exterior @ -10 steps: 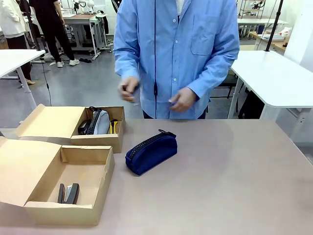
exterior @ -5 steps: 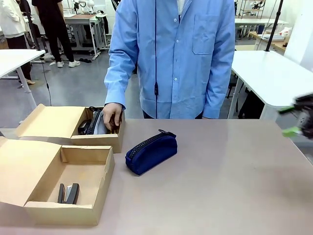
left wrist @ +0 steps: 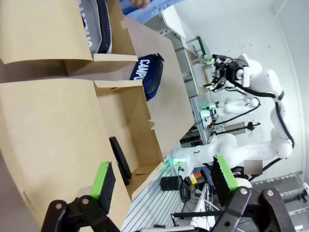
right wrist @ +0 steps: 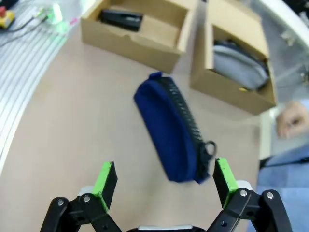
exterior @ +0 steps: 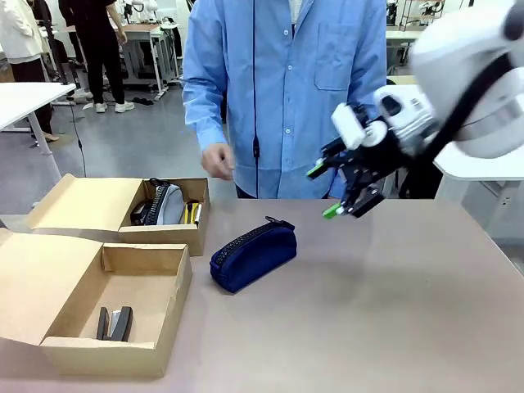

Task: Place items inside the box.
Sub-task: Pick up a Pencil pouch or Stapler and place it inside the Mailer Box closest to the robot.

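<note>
A navy zip pencil case [exterior: 252, 255] lies on the table between the boxes and my right gripper [exterior: 324, 191]. That gripper hangs open in the air to the right of and above the case, holding nothing. In the right wrist view the navy case [right wrist: 174, 130] lies ahead of the open right gripper [right wrist: 164, 182]. The near open cardboard box [exterior: 168, 315] holds a black stapler [exterior: 115, 323]. My left gripper [left wrist: 164, 176] stands open over the near box's flap, with the stapler [left wrist: 119, 159] and the white-lettered navy case [left wrist: 147, 75] beyond.
A second cardboard box [exterior: 164, 237] behind the near one holds a grey zip case [exterior: 168, 205] and a yellow utility knife [exterior: 190, 213]. The person in a blue shirt stands at the far edge, one hand [exterior: 217, 160] held just to the right of that box.
My right arm has swung in from the right edge to above the table near the navy case. The person's hand has come up out of the far box.
</note>
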Action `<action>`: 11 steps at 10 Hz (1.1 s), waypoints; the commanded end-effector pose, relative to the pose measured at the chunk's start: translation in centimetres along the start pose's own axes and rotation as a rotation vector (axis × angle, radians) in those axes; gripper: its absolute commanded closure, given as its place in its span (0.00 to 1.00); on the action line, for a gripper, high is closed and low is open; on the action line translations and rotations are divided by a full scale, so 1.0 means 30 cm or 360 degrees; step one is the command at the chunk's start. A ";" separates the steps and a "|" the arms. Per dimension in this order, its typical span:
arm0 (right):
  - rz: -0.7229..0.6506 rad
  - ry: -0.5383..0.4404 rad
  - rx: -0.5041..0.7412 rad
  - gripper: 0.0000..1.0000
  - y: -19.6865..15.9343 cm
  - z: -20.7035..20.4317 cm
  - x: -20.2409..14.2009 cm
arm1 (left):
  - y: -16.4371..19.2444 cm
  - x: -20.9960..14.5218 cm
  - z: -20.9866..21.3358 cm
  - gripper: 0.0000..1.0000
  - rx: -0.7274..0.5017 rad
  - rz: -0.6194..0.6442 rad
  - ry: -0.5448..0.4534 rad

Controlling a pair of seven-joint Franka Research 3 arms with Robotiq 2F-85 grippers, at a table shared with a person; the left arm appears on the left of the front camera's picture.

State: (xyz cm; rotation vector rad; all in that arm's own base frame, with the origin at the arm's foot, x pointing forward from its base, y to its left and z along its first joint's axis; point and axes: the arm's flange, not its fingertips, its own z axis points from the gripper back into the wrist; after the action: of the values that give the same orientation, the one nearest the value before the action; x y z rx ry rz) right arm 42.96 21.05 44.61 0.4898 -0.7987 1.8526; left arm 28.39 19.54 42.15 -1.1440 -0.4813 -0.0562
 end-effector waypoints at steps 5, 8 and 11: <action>0.0063 0.0126 0.0126 0.00 0.036 -0.042 -0.052 | -0.007 0.002 0.001 0.00 -0.0035 -0.0039 -0.0033; 0.0240 0.0262 0.0236 0.00 -0.074 -0.316 0.057 | -0.007 0.002 0.001 0.00 -0.0035 -0.0039 -0.0033; 0.0280 0.0273 0.0215 0.00 -0.130 -0.479 0.102 | -0.007 0.002 0.001 0.00 -0.0035 -0.0039 -0.0033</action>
State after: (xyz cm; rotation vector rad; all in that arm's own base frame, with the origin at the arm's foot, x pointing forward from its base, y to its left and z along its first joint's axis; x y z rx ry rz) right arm 44.33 33.60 38.00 0.3940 -0.6344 2.1035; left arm 28.37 19.57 42.15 -1.1438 -0.4819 -0.0559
